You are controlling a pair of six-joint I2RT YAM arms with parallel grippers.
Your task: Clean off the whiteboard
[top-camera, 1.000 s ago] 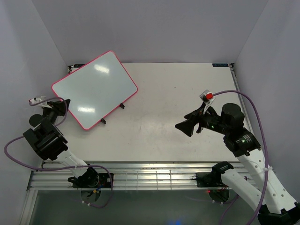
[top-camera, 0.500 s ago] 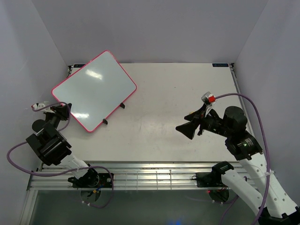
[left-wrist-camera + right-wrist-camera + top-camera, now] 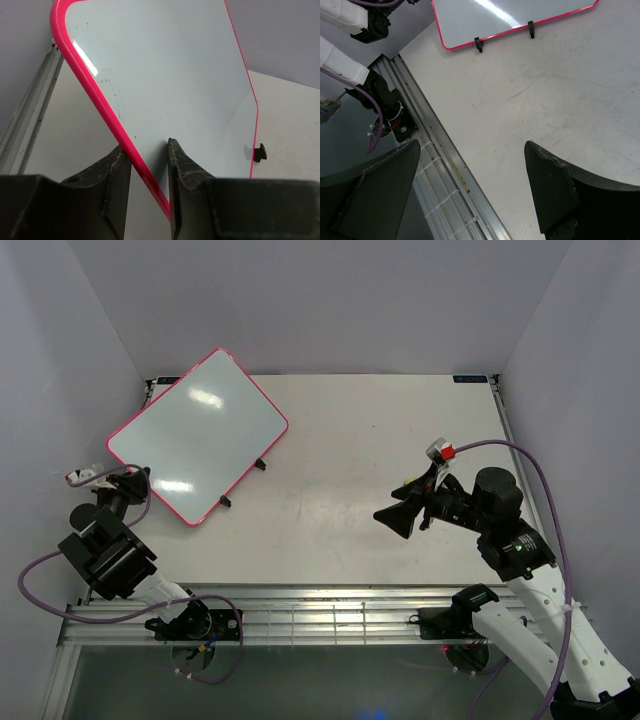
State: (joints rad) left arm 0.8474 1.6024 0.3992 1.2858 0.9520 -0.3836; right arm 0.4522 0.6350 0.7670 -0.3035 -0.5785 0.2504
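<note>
Between the left fingers (image 3: pixel 117 175) runs the pink frame of the whiteboard (image 3: pixel 165 75), with the glossy face rising up and away from the tips. One finger is on the back side and one on the front.

No writing shows on the face, only a few dark specks just inside the frame beyond the fingertips. No eraser is visible. The step is probably handling or re-seating the board, not wiping.

To do it well:
- Hold the pinch square on the frame. The frame crosses the gap at a slant, so any twist could let it slide out.
- Move slowly.
- Lower the board so both black stand legs (image 3: pixel 478 45) meet the surface (image 3: pixel 580 100) together.
- Avoid levering on the thin frame.

Left fingers: narrowly apart and clamped on the board's frame edge, with both inner faces seemingly on it.

Right fingers (image 3: pixel 550 190): spread wide and holding nothing. They hang over bare surface, with the board well beyond their tips, at the far-left corner in the overhead view. They are best kept out of the board's path.
</note>
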